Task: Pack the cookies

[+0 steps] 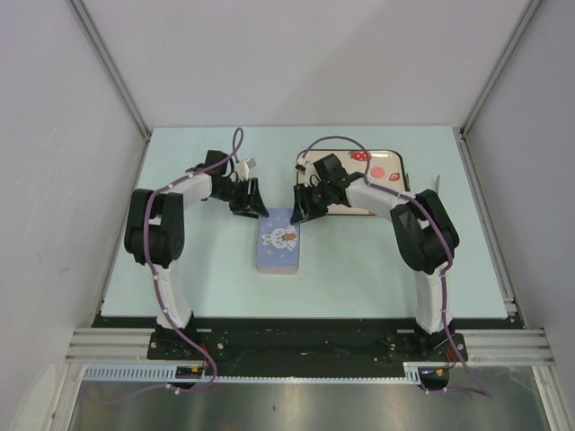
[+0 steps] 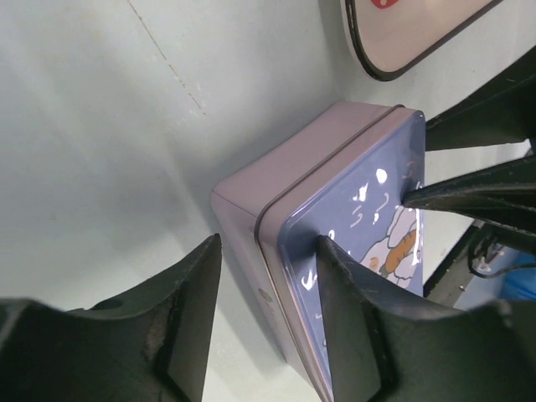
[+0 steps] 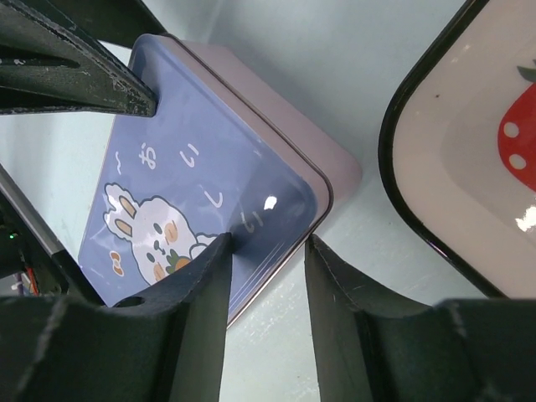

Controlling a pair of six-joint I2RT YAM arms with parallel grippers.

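Cookies out of sight, both grippers on the tin

Honestly can't tell where the cookies are, no view shows them. The blue bunny tin (image 1: pixel 278 241) sits mid-table (image 1: pixel 359 278) with its lid (image 3: pixel 193 167) on. The left gripper (image 2: pixel 268 243) is at the tin's 11 o'clock corner and the right gripper (image 3: pixel 266 239) at the 1 o'clock corner. Each is about half parted, straddling the rim, one finger over the lid and the other outside the wall. Can't tell if either is actually pinching. The strawberry tray (image 3: pixel 452 151) lies at 1 o'clock from the tin, just beside it.
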